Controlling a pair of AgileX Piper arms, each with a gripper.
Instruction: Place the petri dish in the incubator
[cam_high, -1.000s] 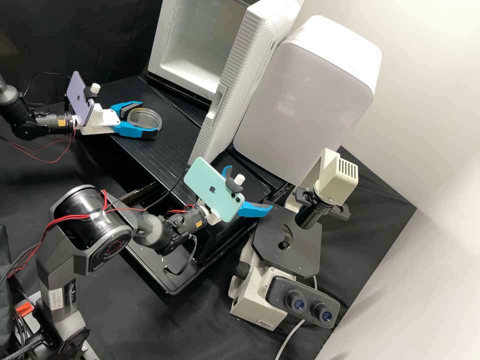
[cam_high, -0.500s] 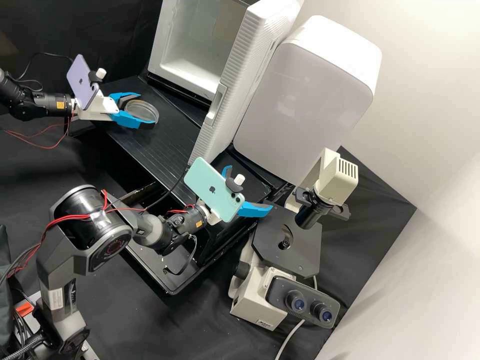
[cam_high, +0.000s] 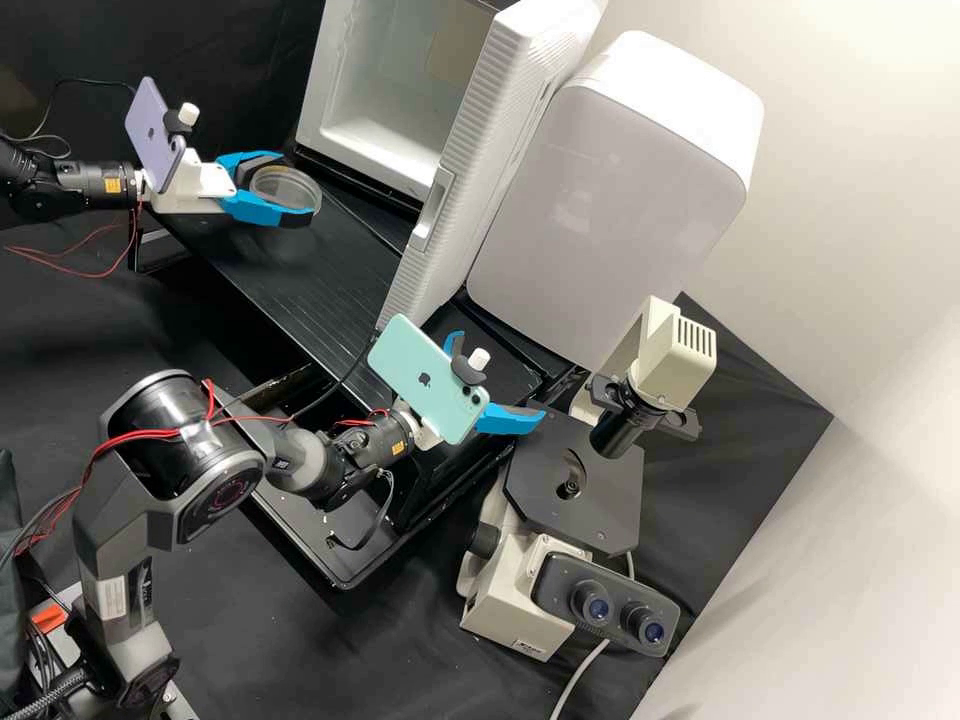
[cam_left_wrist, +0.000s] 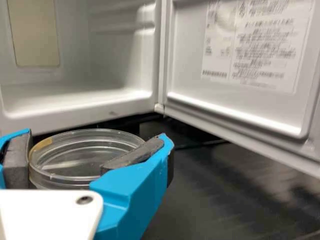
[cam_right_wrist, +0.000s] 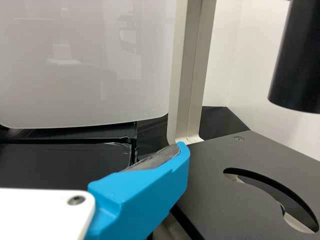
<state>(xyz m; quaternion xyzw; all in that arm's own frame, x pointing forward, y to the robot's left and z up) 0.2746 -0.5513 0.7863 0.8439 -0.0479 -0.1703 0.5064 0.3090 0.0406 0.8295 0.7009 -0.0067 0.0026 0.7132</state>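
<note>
A clear round petri dish (cam_high: 285, 190) hangs above the black bench, and my left gripper (cam_high: 291, 187) is shut on it, one blue finger on each side. Seen from the left wrist, the dish (cam_left_wrist: 82, 152) sits between the dark pads (cam_left_wrist: 132, 155), just in front of the white incubator (cam_left_wrist: 75, 100). The incubator (cam_high: 385, 75) stands at the back with its ribbed door (cam_high: 470, 160) swung open and its chamber empty. My right gripper (cam_high: 520, 415) is open and holds nothing, low by the microscope stage (cam_right_wrist: 250, 165); one blue finger (cam_right_wrist: 150, 185) shows in the right wrist view.
A large white box (cam_high: 620, 190) stands right of the open door. A microscope (cam_high: 570, 560) sits at the front right. The ridged black bench top (cam_high: 320, 290) runs from the incubator toward the front. Red cables trail at the left.
My left gripper has risen off the bench with the petri dish and now holds it higher, nearer the incubator opening. The right arm has not moved.
</note>
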